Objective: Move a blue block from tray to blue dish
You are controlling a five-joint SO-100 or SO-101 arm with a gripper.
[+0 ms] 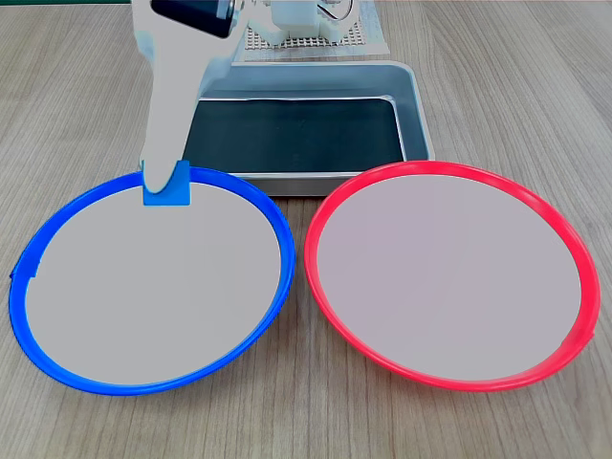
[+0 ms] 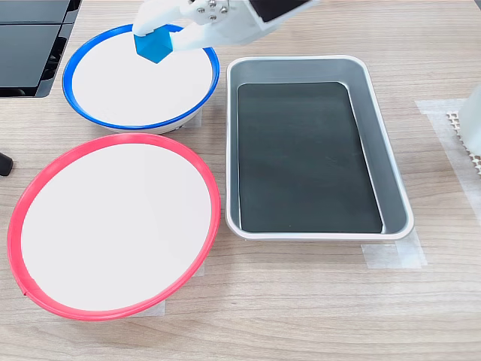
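The blue block is a small bright cube pinched between the white fingers of my gripper, which is shut on it. It hangs over the blue dish, just inside the rim on the side nearest the tray. Whether it touches the plate's pale surface I cannot tell. The tray, a silver pan with a black bottom, lies beside the dish with nothing in it.
A red-rimmed plate of the same size lies next to the blue dish and the tray. The arm's white perforated base stands behind the tray. A black object sits at the second exterior view's upper left.
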